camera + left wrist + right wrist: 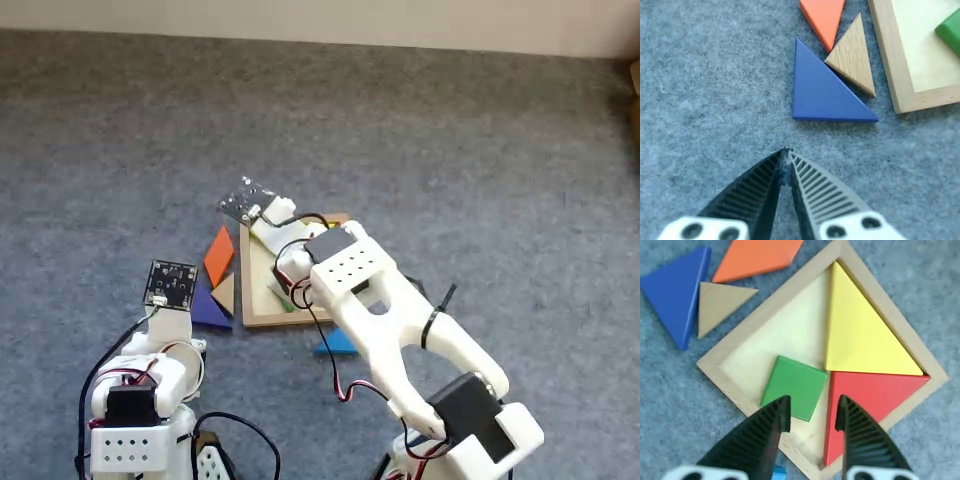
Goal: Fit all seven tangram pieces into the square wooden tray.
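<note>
The left tool (785,167), pinched closed and empty, hangs over the grey carpet (700,75) near a blue wooden triangle (822,92). This touches a small plain-wood triangle (852,57) beside an orange parallelogram (822,17). The square wooden tray (771,311) holds a green square (795,387), a large yellow triangle (860,335) and a red triangle (865,400). The right tool (812,415), parted and empty, hangs above the green square.

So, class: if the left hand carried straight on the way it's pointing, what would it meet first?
Probably the blue triangle, near its closest corner; the shut left hand aims there across bare carpet. Height is unclear, so carpet might come first.
</note>
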Controlling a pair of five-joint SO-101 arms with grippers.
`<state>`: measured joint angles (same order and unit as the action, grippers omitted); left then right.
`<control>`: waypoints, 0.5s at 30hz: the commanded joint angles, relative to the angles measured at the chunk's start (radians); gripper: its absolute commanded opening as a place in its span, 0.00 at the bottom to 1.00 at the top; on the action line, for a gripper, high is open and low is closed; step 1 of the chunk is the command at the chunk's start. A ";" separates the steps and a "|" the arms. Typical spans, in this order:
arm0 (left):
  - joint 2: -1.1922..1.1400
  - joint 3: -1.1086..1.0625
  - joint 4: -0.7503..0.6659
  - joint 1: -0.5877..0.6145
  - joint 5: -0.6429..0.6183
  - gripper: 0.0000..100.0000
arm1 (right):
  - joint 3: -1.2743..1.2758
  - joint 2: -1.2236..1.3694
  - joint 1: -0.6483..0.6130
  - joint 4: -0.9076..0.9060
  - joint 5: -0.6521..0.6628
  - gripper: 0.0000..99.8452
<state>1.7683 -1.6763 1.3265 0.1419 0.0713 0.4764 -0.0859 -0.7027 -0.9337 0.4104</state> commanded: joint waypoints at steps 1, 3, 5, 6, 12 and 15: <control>0.051 -0.019 0.006 -0.018 -0.005 0.00 | -0.061 -0.054 -0.005 -0.059 0.012 0.15; 0.051 -0.019 0.006 -0.018 -0.005 0.00 | -0.062 -0.054 -0.008 -0.131 0.012 0.15; 0.051 -0.019 0.006 -0.018 -0.005 0.00 | -0.062 -0.054 -0.008 -0.209 0.011 0.15; 0.051 -0.019 0.006 -0.018 -0.005 0.00 | -0.062 -0.054 -0.007 -0.245 0.011 0.16; 0.051 -0.019 0.006 -0.018 -0.005 0.00 | -0.056 -0.054 -0.005 -0.334 0.018 0.16; 0.051 -0.019 0.006 -0.018 -0.005 0.00 | -0.053 -0.053 -0.005 -0.349 0.028 0.16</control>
<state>1.7683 -1.6763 1.3265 0.1419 0.0713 0.4764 -0.0875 -0.7027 -1.2589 0.4166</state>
